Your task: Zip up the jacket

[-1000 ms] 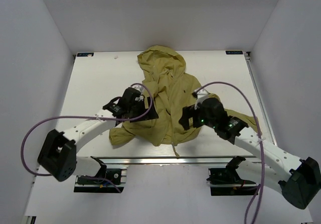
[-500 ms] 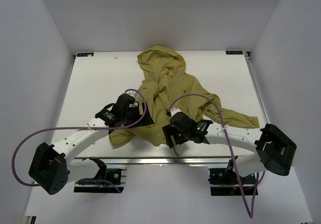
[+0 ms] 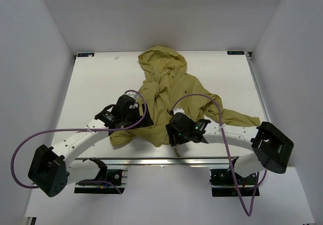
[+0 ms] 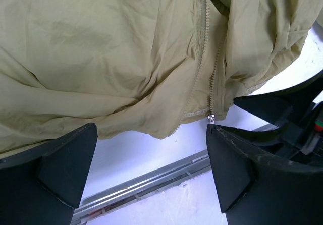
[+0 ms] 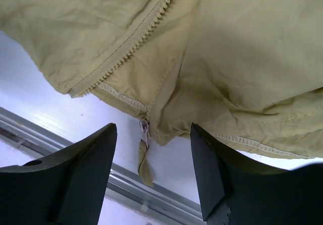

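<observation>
The olive jacket (image 3: 164,99) lies spread on the white table, hood at the far end, hem towards the near edge. Its front zipper (image 4: 202,68) is undone at the bottom. The metal slider (image 5: 145,126) with a fabric pull tab (image 5: 144,159) hangs at the hem. My right gripper (image 5: 154,177) is open, its fingers either side of the slider and just below it. My left gripper (image 4: 151,169) is open at the hem's left part, near the zipper's lower end (image 4: 212,116). In the top view the left gripper (image 3: 132,119) and right gripper (image 3: 174,134) sit at the hem.
A metal rail (image 3: 166,160) runs along the table's near edge just below the hem. White walls enclose the table on three sides. The jacket's right sleeve (image 3: 237,118) stretches towards the right arm. Purple cables loop over both arms.
My right arm has swung from the jacket's right side over to the hem at the zipper's bottom, then held there. My left gripper has moved slightly nearer and left along the hem.
</observation>
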You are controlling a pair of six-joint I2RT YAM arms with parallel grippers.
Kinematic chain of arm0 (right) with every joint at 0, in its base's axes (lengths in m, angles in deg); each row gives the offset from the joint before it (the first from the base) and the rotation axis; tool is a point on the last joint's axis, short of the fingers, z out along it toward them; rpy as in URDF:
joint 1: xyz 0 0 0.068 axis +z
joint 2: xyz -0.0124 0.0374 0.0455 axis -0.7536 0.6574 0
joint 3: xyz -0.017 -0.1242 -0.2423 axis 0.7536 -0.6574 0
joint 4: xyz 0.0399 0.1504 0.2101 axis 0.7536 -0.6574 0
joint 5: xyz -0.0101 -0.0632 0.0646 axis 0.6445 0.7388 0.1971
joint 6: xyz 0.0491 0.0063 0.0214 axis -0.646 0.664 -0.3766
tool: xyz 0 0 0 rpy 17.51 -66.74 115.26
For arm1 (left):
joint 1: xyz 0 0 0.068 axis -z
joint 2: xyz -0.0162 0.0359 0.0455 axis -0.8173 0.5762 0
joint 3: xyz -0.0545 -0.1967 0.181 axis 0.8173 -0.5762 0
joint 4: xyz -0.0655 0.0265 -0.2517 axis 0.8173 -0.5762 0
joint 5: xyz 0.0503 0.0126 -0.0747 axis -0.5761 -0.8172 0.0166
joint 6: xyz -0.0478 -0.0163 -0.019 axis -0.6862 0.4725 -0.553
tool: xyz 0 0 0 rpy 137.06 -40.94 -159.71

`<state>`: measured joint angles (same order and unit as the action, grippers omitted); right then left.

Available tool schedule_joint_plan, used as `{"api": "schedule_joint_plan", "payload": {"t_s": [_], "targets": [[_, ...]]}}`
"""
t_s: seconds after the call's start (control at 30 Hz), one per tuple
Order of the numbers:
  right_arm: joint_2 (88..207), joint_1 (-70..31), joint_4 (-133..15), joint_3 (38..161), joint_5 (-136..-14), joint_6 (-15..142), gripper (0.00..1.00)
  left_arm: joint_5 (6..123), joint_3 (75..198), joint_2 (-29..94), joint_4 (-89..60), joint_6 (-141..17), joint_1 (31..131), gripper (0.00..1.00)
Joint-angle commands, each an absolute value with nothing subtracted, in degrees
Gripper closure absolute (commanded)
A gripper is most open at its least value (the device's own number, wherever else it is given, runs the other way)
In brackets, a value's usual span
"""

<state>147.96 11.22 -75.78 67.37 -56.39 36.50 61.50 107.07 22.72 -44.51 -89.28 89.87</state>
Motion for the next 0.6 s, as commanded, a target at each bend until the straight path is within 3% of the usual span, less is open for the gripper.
{"api": "schedule_joint_plan", "payload": {"t_s": [0.0,0.13,0.17,0.37,0.53,0.57], "targets": [[148.79,11.48,-76.57,68.36,-55.02,34.66,0.34,60.81,107.00,21.83,-44.58,-88.77,89.89,0.02],[149.76,11.48,-75.34,68.27,-55.72,34.66,0.44,60.55,107.00,22.27,-44.84,-88.77,89.89,0.02],[150.20,11.48,-75.25,68.36,-55.81,34.66,0.51,60.55,107.08,22.27,-44.84,-88.69,89.89,0.02],[151.35,11.48,-75.77,68.80,-55.46,33.87,0.69,60.99,107.17,21.75,-45.02,-87.99,89.89,0.02],[151.17,11.48,-76.12,68.97,-54.85,33.78,0.98,63.09,107.00,21.57,-45.72,-87.19,89.89,0.02],[150.82,11.48,-76.21,68.97,-54.76,33.78,1.00,63.80,106.91,21.57,-45.72,-86.58,89.89,0.02]]}}
